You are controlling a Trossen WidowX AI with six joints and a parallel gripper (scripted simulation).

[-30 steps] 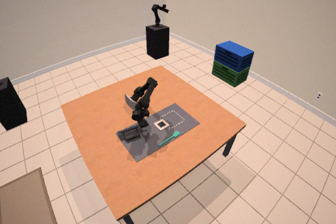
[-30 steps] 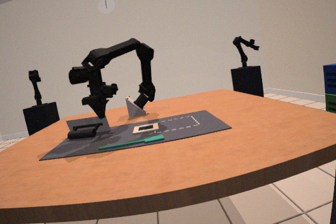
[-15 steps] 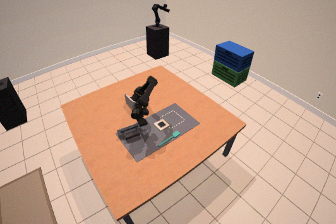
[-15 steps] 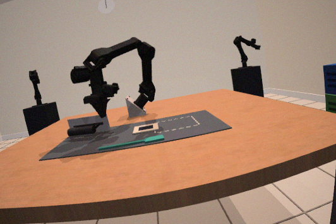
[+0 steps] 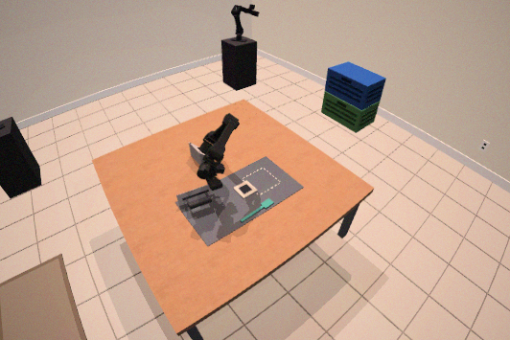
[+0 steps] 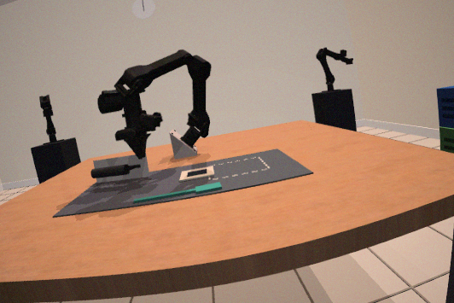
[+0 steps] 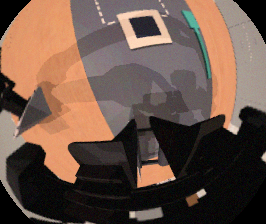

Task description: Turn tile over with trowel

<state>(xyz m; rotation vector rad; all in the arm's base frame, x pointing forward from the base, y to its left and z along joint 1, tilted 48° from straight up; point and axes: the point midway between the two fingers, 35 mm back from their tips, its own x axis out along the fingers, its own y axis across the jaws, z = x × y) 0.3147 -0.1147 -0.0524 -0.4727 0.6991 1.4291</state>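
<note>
Over the grey mat at the middle of the orange table, the arm's gripper hangs point-down with its fingers set narrowly apart and the black-handled trowel held between them, lifted a little off the mat's end. The white tile, its dark marked side up, lies flat mid-mat just beside the dashed outline, not inside it. A green tool rests along the mat's edge, on the tile's side away from the arm's base.
</note>
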